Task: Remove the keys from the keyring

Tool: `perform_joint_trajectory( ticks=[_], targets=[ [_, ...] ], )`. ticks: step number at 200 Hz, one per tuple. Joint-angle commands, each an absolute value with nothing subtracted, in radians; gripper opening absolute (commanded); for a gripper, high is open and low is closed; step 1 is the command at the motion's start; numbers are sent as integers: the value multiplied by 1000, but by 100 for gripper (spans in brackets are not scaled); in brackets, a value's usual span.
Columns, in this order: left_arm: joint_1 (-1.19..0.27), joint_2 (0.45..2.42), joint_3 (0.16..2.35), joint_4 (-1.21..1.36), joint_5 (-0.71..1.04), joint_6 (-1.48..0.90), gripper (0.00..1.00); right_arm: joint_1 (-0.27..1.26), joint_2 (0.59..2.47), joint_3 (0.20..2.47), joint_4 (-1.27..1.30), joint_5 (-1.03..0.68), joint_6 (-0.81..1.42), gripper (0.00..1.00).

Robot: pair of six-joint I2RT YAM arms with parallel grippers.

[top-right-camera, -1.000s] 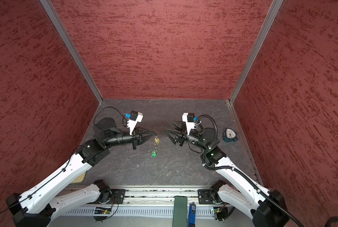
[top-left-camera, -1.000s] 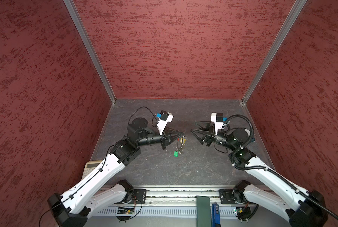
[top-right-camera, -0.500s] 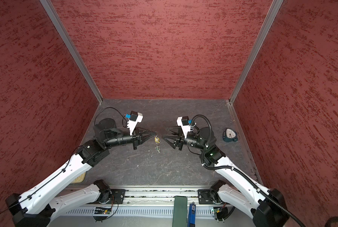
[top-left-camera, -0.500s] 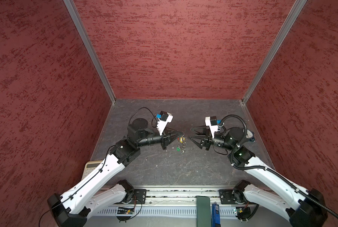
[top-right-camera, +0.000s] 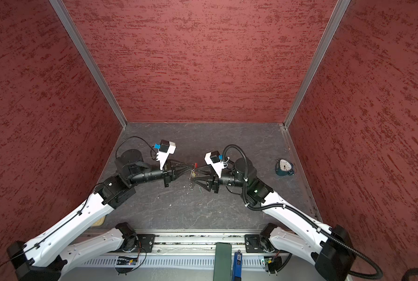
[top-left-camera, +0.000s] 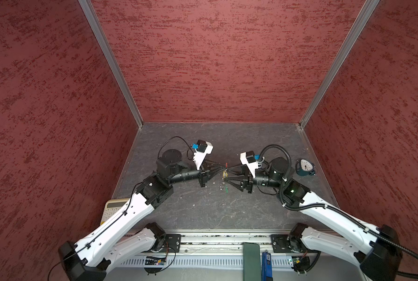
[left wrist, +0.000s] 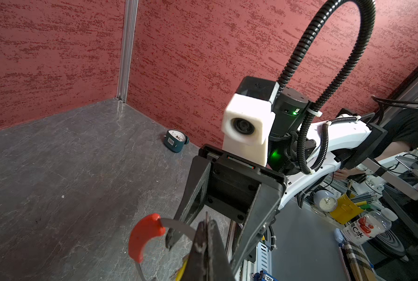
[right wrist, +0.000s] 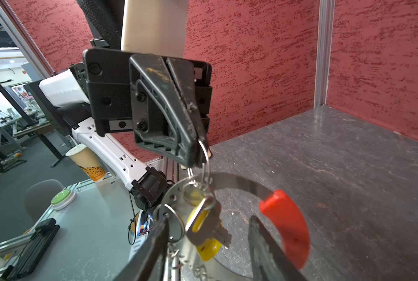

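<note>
My left gripper (top-left-camera: 224,168) (right wrist: 200,152) is shut on the keyring (right wrist: 237,183), pinching a small silver ring on its metal band and holding it above the table. The band carries a red sleeve (right wrist: 288,223) (left wrist: 143,237) (top-right-camera: 196,165). Below it hang a yellow key (right wrist: 206,245) and a silver key blade (right wrist: 210,230). My right gripper (right wrist: 209,222) (top-left-camera: 227,173) is open, with one finger on each side of that bunch. A green key (top-left-camera: 226,188) (top-right-camera: 200,189) dangles lowest; I cannot tell whether it touches the table. In the left wrist view my shut fingertips (left wrist: 206,225) cover the band.
A teal alarm clock (top-left-camera: 305,167) (left wrist: 176,141) stands by the right wall. A pale calculator (top-left-camera: 113,209) lies at the table's front left corner under my left arm. Red walls close in three sides of the grey table (top-left-camera: 203,209).
My right gripper has moved left up to the keyring and its jaws have narrowed around the hanging keys. The bunch has swung slightly right. My left gripper has stayed shut in place.
</note>
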State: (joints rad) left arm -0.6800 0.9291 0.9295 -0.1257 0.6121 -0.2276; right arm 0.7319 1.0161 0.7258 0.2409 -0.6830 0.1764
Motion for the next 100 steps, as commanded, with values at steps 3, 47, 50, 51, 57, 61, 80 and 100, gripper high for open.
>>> perform_joint_trajectory(
  ticks=[3,47,50,51,57,61,80,100],
  targets=[
    [-684,915,924,-81,638,-220,0,742,1011,756,231,-644,132,44],
    [-684,909,915,-66,628,-226,0,747,1004,754,207,-613,117,51],
    [-684,908,912,-63,627,-227,0,746,1003,751,206,-607,117,53],
    [-684,908,912,-61,627,-228,0,747,1002,751,206,-605,116,53],
    [-683,904,907,-58,623,-229,0,749,998,747,204,-594,115,55],
    [-683,902,906,-54,620,-228,0,748,994,744,207,-586,114,55],
    [-683,900,899,-41,608,-230,0,750,964,722,240,-545,129,57],
    [-682,907,891,-20,596,-235,0,750,936,708,271,-524,139,57]
  ],
)
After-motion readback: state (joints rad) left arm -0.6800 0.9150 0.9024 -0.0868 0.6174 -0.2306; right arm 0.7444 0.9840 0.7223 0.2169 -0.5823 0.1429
